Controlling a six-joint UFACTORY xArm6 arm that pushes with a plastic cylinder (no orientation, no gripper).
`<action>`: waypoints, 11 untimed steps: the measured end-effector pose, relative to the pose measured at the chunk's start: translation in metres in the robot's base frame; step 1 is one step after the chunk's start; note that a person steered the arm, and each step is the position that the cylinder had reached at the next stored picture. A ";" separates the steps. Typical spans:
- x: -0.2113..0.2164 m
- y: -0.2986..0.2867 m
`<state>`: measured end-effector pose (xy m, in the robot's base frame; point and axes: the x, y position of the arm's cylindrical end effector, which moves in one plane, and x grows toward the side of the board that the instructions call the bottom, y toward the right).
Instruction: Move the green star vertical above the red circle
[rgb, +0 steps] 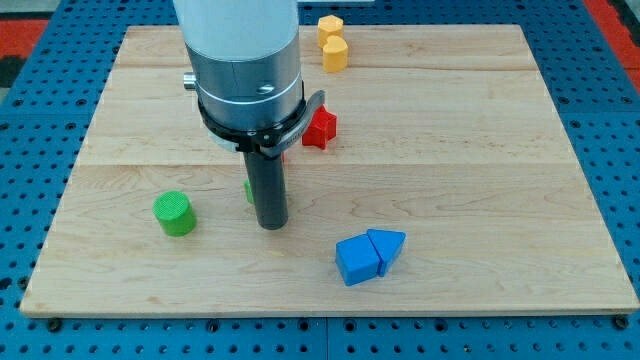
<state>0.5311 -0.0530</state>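
Note:
My tip rests on the wooden board, left of the middle. A green block peeks out at the rod's left side, just above the tip; most of it is hidden, so I cannot tell its shape. A sliver of a red block shows at the rod's right edge under the arm's collar; its shape is hidden too. A red star lies right of the rod, apart from it. A green circle lies left of the tip.
Two yellow blocks touch each other at the view's top edge of the board. A blue cube and a blue triangle touch each other at the lower right of the tip. The arm's grey body hides the board behind it.

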 end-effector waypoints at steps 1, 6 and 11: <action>0.014 -0.029; -0.045 -0.070; -0.186 -0.090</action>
